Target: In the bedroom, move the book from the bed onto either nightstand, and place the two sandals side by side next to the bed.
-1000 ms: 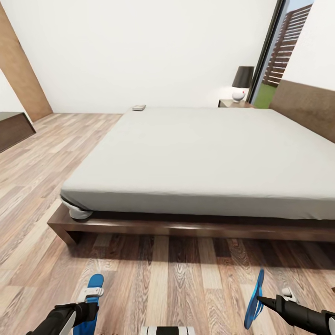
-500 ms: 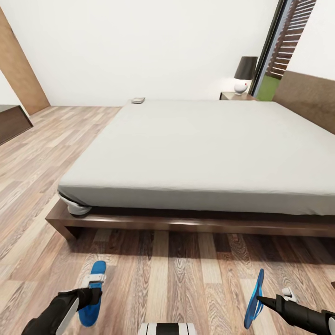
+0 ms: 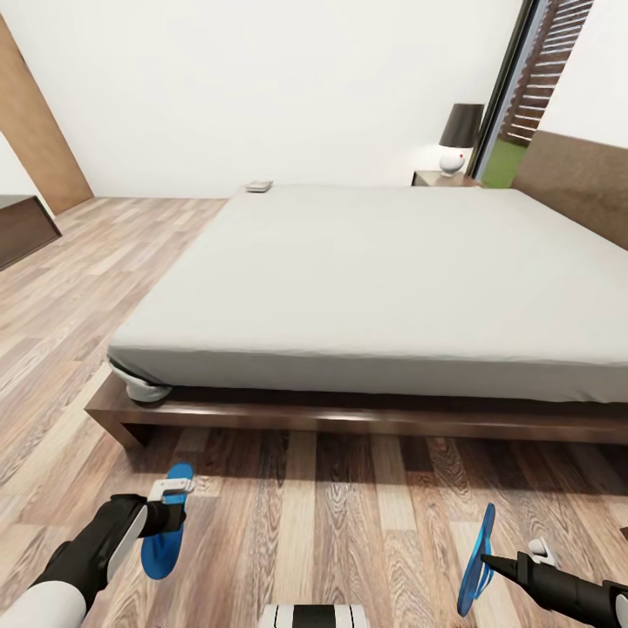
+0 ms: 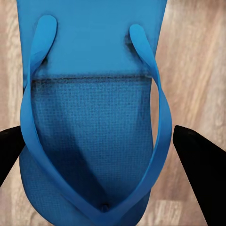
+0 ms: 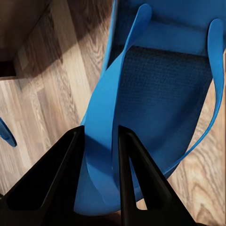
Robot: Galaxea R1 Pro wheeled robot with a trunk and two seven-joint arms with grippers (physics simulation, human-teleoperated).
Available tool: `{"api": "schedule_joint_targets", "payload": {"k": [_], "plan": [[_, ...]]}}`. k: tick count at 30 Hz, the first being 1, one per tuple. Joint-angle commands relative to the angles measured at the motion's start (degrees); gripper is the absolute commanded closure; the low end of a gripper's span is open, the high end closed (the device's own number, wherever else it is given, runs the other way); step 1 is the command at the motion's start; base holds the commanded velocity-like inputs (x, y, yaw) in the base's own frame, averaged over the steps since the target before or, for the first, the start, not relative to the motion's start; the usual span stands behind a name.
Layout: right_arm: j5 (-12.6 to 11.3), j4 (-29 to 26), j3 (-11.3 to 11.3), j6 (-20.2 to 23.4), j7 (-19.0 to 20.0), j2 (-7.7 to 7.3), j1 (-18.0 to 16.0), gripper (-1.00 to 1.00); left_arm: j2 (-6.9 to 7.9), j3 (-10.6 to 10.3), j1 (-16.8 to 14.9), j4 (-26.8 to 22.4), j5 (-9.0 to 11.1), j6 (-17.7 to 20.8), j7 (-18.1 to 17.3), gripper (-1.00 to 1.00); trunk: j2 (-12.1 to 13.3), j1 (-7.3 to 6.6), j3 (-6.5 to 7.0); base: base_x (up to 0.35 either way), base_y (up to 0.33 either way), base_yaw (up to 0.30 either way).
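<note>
The left sandal (image 4: 92,132) is held above the wood floor (image 3: 349,515) before the bed (image 3: 375,279), between the left gripper's (image 4: 99,150) wide-spread fingers (image 4: 200,165). The right gripper's (image 5: 101,141) fingers (image 5: 136,174) pinch a strap of the right sandal (image 3: 477,560), which hangs on edge.
</note>
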Motion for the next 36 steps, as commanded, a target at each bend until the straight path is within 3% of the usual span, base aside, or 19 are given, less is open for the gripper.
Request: {"api": "schedule_joint_targets", "payload": {"k": [1,14,16,21,23,27,36], "plan": [[-0.7,0.0,0.3,0.5,0.0,-0.06,0.0,1.00,0.04,-0.1,0.0,-0.1,0.6,0.3,0.1,1.00,0.0,0.01,-0.27,0.000,0.000,0.000],[-0.9,-0.1,0.2,0.5,0.4,-0.11,0.0,1.00,-0.21,-0.2,0.0,-0.1,0.4,0.1,0.1,1.00,-0.2,0.35,-3.15,0.000,0.000,0.000],[-0.9,-0.2,0.1,0.5,2.2,-1.16,0.0,1.00,-0.22,-0.3,0.0,-0.1,0.4,0.1,0.1,1.00,-0.2,0.40,-3.60,0.000,0.000,0.000],[-1.0,0.3,0.0,1.5,17.2,-8.23,0.0,1.00,-0.30,-0.3,0.0,-0.1,0.4,0.1,0.1,1.00,-0.3,0.53,-4.70,0.000,0.000,0.000],[-1.0,0.5,0.0,3.5,19.7,-9.89,0.0,1.00,-0.31,-0.3,0.0,-0.1,0.4,0.1,0.1,1.00,-0.3,0.58,-5.15,0.000,0.000,0.000],[-1.0,0.4,-0.3,4.5,20.8,-10.61,0.0,1.00,-0.31,-0.3,0.0,-0.1,0.4,0.1,0.1,1.00,-0.4,0.68,-6.03,0.000,0.000,0.000],[-0.9,0.3,-0.3,4.5,20.7,-10.69,0.0,1.00,-0.32,-0.3,0.0,-0.1,0.4,0.1,0.1,1.00,-0.5,0.89,-7.81,0.000,0.000,0.000]]}}
